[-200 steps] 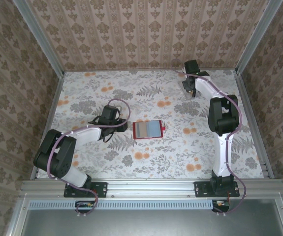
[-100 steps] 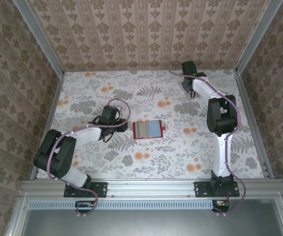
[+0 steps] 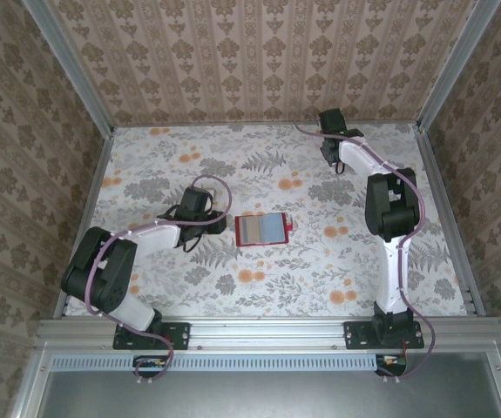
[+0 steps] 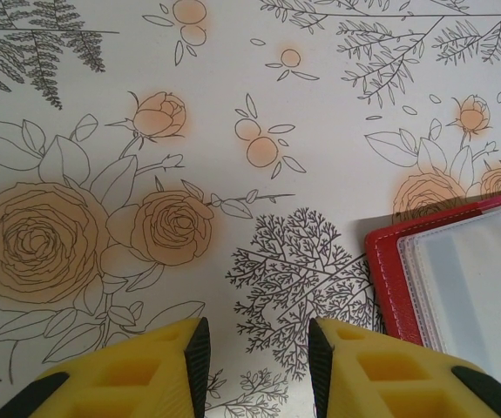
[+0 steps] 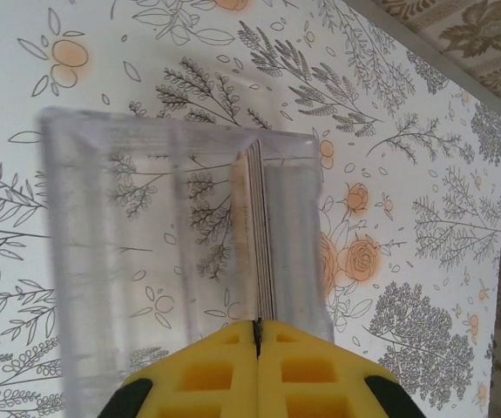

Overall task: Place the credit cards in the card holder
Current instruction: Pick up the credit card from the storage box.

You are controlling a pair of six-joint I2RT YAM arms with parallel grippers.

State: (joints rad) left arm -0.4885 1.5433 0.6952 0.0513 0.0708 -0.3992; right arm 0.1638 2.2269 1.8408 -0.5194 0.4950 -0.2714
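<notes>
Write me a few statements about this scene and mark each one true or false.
1. The small red folding card holder lies open on the floral tablecloth. True.
2. The left end effector grips the card holder. False: its jaws stand apart over bare cloth, with the holder beside them.
3. The right end effector is shut. True.
4. The stack of thin pale credit cards lies inside the red holder. False: it stands on edge in a clear plastic box, just ahead of the right end effector.

card holder (image 4: 459,287): cut off at right and bottom edges | credit cards (image 5: 261,235): edge-on, faces hidden | clear case (image 5: 111,226): blurred
</notes>
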